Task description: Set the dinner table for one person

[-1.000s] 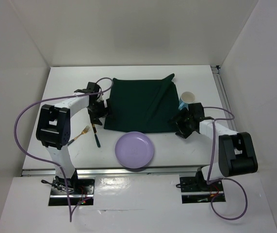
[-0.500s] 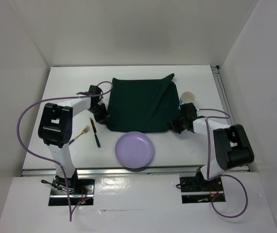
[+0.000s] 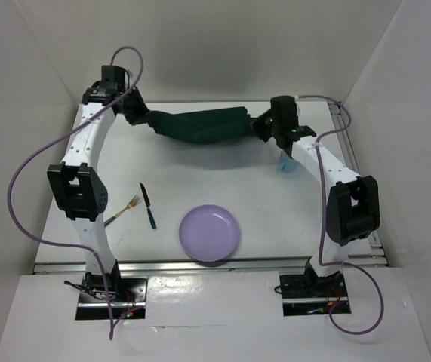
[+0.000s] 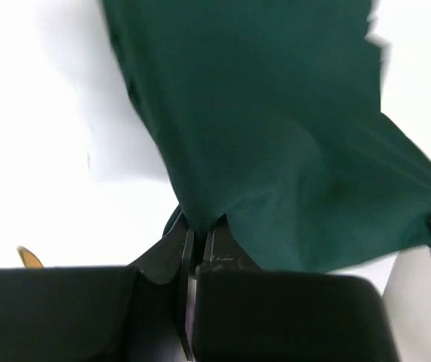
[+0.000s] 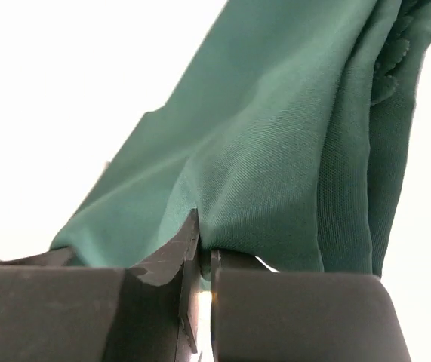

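Observation:
The dark green cloth mat (image 3: pixel 200 125) hangs stretched in the air between my two grippers, above the far part of the white dinner table (image 3: pixel 298 219). My left gripper (image 3: pixel 138 115) is shut on its left corner; in the left wrist view the cloth (image 4: pixel 275 136) runs out from between the closed gripper (image 4: pixel 198 226). My right gripper (image 3: pixel 263 127) is shut on the right corner, and the cloth (image 5: pixel 275 151) is pinched in that gripper (image 5: pixel 204 249). A lilac plate (image 3: pixel 210 233), a gold fork (image 3: pixel 126 209) and a dark knife (image 3: pixel 148 206) lie near the front.
A white and blue cup (image 3: pixel 287 161) stands on the table below the right arm, partly hidden by it. White walls enclose the table on three sides. A metal rail (image 3: pixel 349 151) runs along the right edge.
Both grippers closed on the near corners of the mat, lifted it off the table and carried it up and toward the far side. Both arms now stretch out far.

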### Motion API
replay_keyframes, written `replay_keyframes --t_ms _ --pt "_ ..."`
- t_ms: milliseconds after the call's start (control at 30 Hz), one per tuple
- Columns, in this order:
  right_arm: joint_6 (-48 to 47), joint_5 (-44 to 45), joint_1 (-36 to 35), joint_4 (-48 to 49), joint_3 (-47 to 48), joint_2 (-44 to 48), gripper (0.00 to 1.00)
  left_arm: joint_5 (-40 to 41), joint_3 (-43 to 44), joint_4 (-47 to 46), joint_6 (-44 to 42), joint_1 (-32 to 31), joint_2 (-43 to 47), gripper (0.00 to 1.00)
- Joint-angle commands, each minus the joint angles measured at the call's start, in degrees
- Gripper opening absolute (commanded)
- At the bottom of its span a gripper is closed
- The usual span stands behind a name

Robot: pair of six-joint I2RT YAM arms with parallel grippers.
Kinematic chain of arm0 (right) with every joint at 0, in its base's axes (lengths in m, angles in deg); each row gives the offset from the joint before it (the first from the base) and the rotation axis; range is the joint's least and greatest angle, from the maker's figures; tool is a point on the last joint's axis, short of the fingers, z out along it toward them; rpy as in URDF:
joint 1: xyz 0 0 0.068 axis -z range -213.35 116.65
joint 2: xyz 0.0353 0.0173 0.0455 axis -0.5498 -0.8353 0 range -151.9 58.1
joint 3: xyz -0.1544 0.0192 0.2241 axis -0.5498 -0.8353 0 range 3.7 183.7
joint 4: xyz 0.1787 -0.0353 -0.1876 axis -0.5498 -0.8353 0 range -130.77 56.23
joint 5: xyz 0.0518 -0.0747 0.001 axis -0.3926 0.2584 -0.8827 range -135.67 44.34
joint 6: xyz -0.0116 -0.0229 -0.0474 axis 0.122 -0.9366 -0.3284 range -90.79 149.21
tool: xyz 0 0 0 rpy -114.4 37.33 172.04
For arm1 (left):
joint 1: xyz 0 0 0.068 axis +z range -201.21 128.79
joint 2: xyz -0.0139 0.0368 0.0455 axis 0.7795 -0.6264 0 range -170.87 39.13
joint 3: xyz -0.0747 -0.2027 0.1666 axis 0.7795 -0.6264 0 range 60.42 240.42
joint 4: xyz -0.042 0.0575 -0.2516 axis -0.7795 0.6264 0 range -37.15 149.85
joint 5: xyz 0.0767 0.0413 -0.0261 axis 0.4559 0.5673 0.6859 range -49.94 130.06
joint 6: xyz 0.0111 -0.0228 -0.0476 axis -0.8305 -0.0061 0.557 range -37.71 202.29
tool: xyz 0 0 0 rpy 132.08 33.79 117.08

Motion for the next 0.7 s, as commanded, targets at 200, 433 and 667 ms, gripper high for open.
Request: replay_keyframes --t_ms 200,433,667 --pt "-2.3 2.6 -2.8 2.9 -12.5 7.6 0.0 -2.0 -24.4 -3.6 -1.5 2.2 7.7 0.0" --pt "-1.0 1.8 -4.1 0.5 -26.1 11.2 0.56 -4.0 -36.6 -7.9 -4.5 1.7 7.4 0.52" --pt "-9.7 6.1 -5.3 -4.7 -17.8 16.1 0.74 3.6 -20.8 -0.3 -7.2 1.7 4.5 0.89"
